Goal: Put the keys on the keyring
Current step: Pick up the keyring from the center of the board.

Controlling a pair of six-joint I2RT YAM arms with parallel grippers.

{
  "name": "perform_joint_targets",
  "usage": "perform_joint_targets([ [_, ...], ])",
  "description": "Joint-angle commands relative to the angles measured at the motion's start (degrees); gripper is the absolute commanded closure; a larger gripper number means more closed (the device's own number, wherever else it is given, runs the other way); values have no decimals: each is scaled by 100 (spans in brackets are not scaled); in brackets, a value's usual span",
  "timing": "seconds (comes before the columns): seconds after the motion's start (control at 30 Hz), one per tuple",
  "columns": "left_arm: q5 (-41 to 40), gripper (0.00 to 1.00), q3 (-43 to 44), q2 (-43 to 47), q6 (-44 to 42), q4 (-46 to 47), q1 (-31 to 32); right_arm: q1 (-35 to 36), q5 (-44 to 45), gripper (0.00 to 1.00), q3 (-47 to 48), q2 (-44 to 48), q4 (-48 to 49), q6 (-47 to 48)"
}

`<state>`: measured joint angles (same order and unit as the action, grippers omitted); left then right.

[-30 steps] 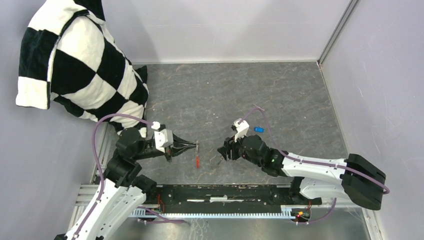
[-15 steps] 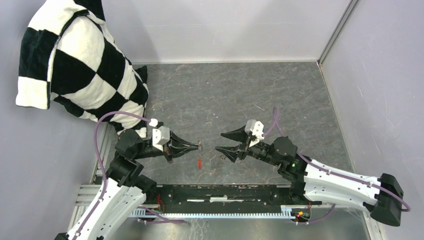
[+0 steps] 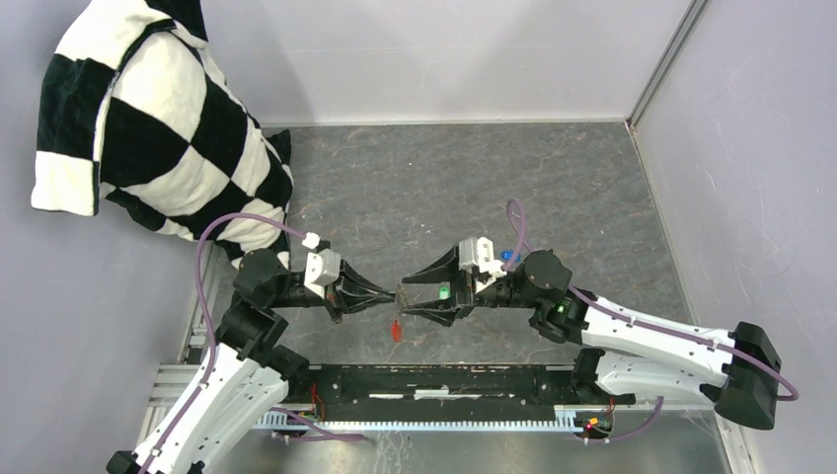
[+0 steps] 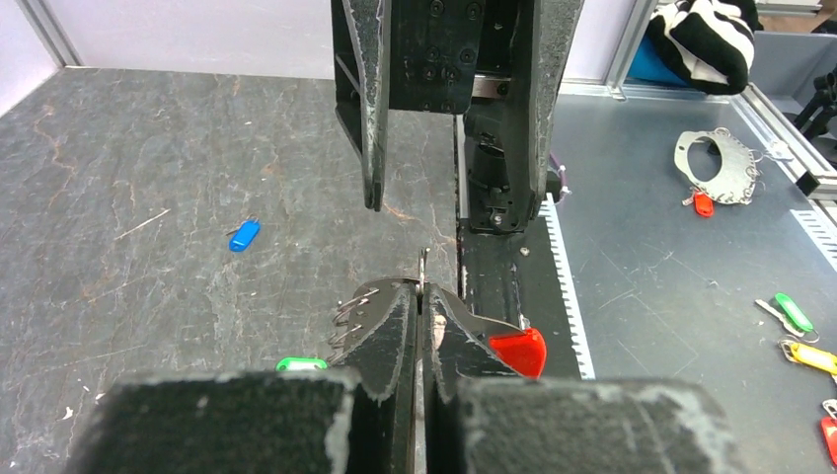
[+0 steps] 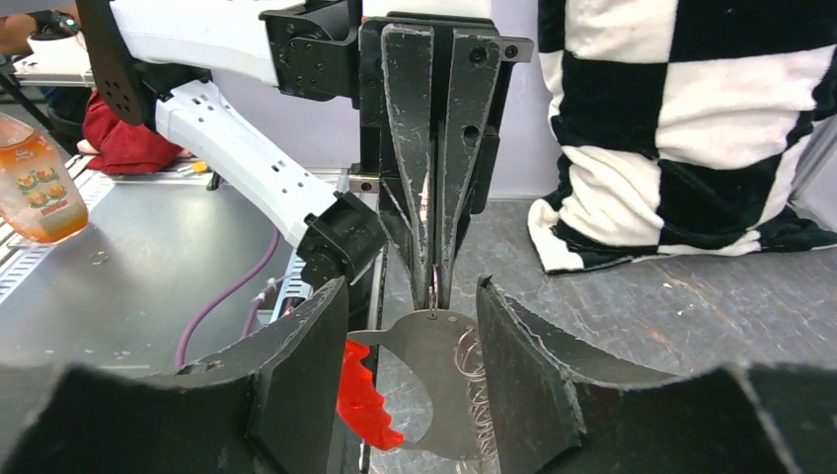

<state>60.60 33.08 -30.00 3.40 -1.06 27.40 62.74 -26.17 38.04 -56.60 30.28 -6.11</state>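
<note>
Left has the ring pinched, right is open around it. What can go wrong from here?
1. The right gripper is empty: the green key and blue key both lie on the table, so closing now threads nothing.
2. The left gripper pinches the keyring only at its tips. A nudge from the right gripper could twist it or pull it loose.
3. The two grippers' tips overlap, so they could clash.

A black-and-white checked cushion [image 3: 148, 128] fills the upper left of the top view. The counter [image 3: 444, 178] is dark grey, veined like marble. The keyring [image 3: 396, 329] carries a red tag. One blue-headed key [image 4: 244, 235], one green-headed key [image 4: 301, 364]. The cables [image 3: 237, 229] are purple.
</note>
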Motion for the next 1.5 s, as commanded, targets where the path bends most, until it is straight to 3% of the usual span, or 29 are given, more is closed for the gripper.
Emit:
perform_joint_targets([
  [0.0, 336, 98, 187, -29, 18, 290, 2, 16, -311, 44, 331, -89, 189, 22],
  [0.27, 510, 98, 283, -99, -32, 317, 2, 19, -283, 49, 471, -350, -13, 13],
  [0.43, 518, 98, 338, -107, -39, 335, 2, 18, -270, 63, 506, -430, -106, 25],
  [0.57, 520, 98, 346, -61, -13, 352, 1, 22, -244, 67, 527, -457, -245, 56],
  [0.77, 629, 98, 355, -48, -277, 63, 2, 18, -82, 98, 551, -367, -309, 154],
  [0.8, 651, 97, 384, -61, -554, -195, 2, 12, -48, 99, 563, -357, -372, 175],
  [0.83, 642, 94, 438, -93, -812, -456, 2, 17, -39, 99, 598, -356, -469, 208],
  [0.9, 567, 73, 659, -218, -1520, -1421, 2, 16, -41, 99, 741, -402, -841, 329],
  [0.97, 470, 67, 974, -422, -2520, -2428, 2, 11, -31, 99, 921, -455, -1302, 492],
  [1.03, 365, 66, 1267, -641, -3311, -3186, 2, 8, -19, 99, 1095, -499, -1780, 708],
  [1.13, 195, 69, 1507, -853, -3838, -3715, 2, 13, -3, 99, 1380, -601, -2384, 969],
  [1.3, 174, 78, 1534, -932, -3936, -3788, 2, 15, -94, 99, 1751, -818, -2893, 1184],
  [1.47, 199, 79, 1628, -1046, -3866, -3796, 2, 20, -182, 99, 1919, -987, -3015, 1252],
])
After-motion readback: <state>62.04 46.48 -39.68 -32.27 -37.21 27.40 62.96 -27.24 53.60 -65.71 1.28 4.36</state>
